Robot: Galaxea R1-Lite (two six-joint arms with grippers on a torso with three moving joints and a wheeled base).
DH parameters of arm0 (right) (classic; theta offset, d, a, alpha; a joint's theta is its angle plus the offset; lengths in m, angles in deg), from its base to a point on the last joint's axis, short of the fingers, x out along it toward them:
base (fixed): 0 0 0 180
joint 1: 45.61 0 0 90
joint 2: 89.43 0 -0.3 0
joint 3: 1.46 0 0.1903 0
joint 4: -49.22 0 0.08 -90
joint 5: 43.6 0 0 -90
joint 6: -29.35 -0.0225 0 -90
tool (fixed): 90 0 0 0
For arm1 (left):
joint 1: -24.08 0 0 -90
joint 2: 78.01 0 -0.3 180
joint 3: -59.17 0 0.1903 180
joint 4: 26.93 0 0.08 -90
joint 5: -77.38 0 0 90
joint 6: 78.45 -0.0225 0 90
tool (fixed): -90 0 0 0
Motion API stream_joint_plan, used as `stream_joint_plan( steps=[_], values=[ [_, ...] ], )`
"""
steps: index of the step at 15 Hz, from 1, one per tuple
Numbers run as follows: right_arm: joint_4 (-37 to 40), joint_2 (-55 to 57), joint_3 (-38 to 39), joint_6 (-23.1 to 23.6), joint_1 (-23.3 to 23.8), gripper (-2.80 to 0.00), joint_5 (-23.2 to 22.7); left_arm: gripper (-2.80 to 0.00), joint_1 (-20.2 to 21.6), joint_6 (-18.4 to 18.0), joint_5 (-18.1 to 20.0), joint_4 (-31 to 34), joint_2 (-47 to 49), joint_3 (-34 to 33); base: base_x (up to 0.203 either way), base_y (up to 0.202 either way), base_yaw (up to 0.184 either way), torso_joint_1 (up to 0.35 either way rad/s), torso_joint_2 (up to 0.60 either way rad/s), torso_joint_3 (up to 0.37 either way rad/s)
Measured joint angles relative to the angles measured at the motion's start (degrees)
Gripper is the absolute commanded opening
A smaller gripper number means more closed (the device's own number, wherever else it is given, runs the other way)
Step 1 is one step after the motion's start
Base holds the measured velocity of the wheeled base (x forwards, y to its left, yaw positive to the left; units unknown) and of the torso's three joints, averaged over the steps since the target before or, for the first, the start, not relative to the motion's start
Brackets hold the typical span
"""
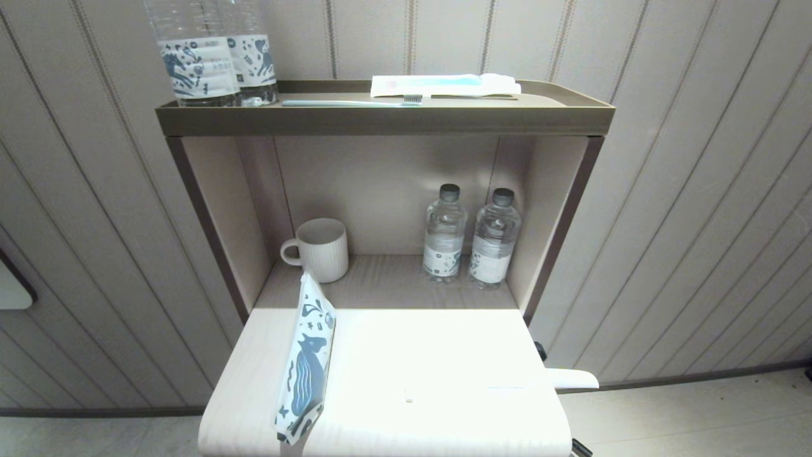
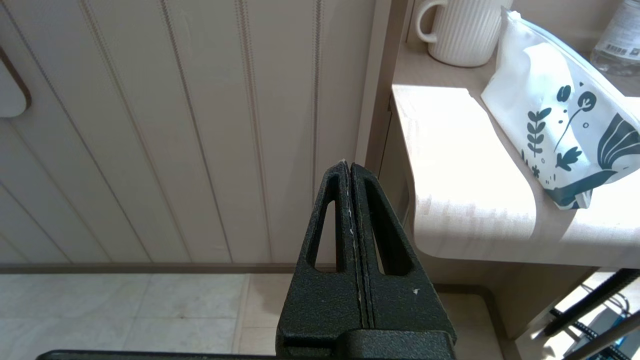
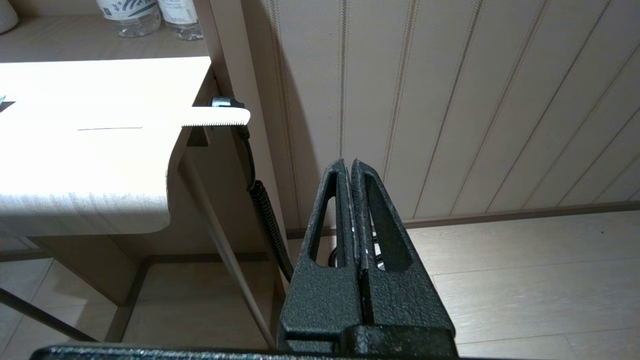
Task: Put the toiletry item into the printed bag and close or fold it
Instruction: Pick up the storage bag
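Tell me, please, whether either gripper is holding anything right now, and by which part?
Nothing is held. The left gripper and right gripper are both shut on nothing, off the table's sides.

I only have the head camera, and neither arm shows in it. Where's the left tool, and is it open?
Observer: The left tool is shut and empty. It sits off the left side of the table, not touching the printed bag.
Operator: And the right one?
Observer: The right tool is also shut and empty, off the table's right side, above the floor.
Operator: The white stick looks plain from here.
Observer: In the right wrist view, the toiletry item has a finely serrated edge on the end that overhangs the table.
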Motion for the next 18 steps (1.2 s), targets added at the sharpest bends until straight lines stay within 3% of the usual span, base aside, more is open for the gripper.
stream_joint_plan(
  steps=[7, 9, 13, 18],
  values=[
    [0.2, 0.0, -0.1, 0.2, 0.0, -2.8, -0.1, -2.8, 0.0, -0.9, -0.2, 0.8, 0.0, 0.2, 0.0, 0.0, 0.0, 0.0, 0.0, 0.0],
    [0.1, 0.0, -0.1, 0.4, 0.0, -2.8, -0.1, -2.8, 0.1, -1.7, -0.1, 2.5, 0.6, 3.5, 0.0, 0.0, 0.0, 0.0, 0.0, 0.0],
    [0.1, 0.0, -0.1, 0.4, 0.0, -2.8, -0.1, -2.8, 0.1, 0.6, 2.8, 12.3, 10.6, 26.9, 0.0, 0.0, 0.0, 0.0, 0.0, 0.0],
    [0.0, 0.0, -0.1, 0.4, 0.0, -2.8, -0.1, -2.8, 0.0, 1.7, 18.4, 39.2, 32.1, 56.7, 0.0, 0.0, 0.0, 0.0, 0.0, 0.0]
  ],
)
